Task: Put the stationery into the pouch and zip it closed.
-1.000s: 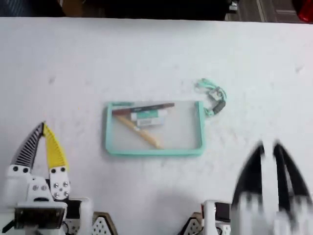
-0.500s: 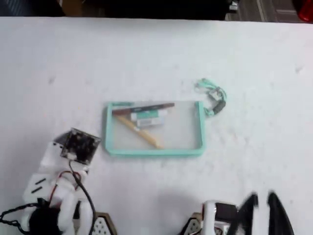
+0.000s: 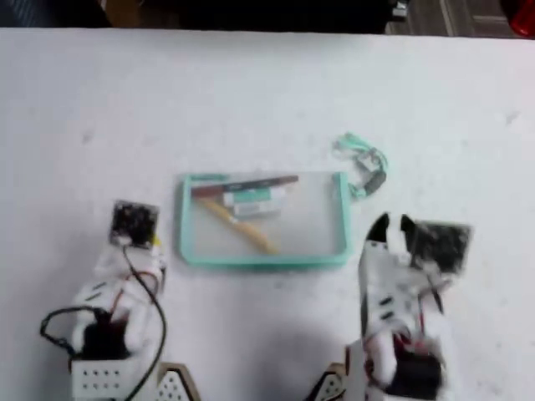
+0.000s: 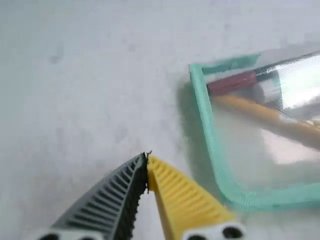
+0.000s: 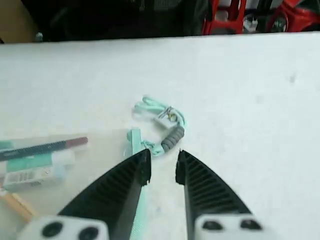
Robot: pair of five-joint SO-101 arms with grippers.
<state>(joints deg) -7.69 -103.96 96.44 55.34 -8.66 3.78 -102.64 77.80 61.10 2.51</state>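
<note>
A clear pouch (image 3: 263, 219) with a teal rim lies flat in the middle of the table. Inside it are a yellow pencil (image 3: 238, 224), a dark red pen (image 3: 247, 184) and an eraser (image 3: 251, 203). Its teal strap (image 3: 361, 160) lies coiled past the right end. My left gripper (image 4: 146, 161) is shut and empty, low over the table just off the pouch's left edge (image 4: 207, 125). My right gripper (image 3: 393, 224) is slightly open and empty by the pouch's right end, with its black fingers (image 5: 135, 172) pointing at the grey pull (image 5: 173, 137) and the strap (image 5: 160, 116).
The white table (image 3: 267, 92) stretches bare behind and to both sides of the pouch. Both arm bases (image 3: 100, 368) stand at the near edge. Dark floor and red items (image 5: 235, 20) lie beyond the far edge.
The left arm tipped down and moved in toward the pouch's left end. The right arm came forward from the near edge to the pouch's right end.
</note>
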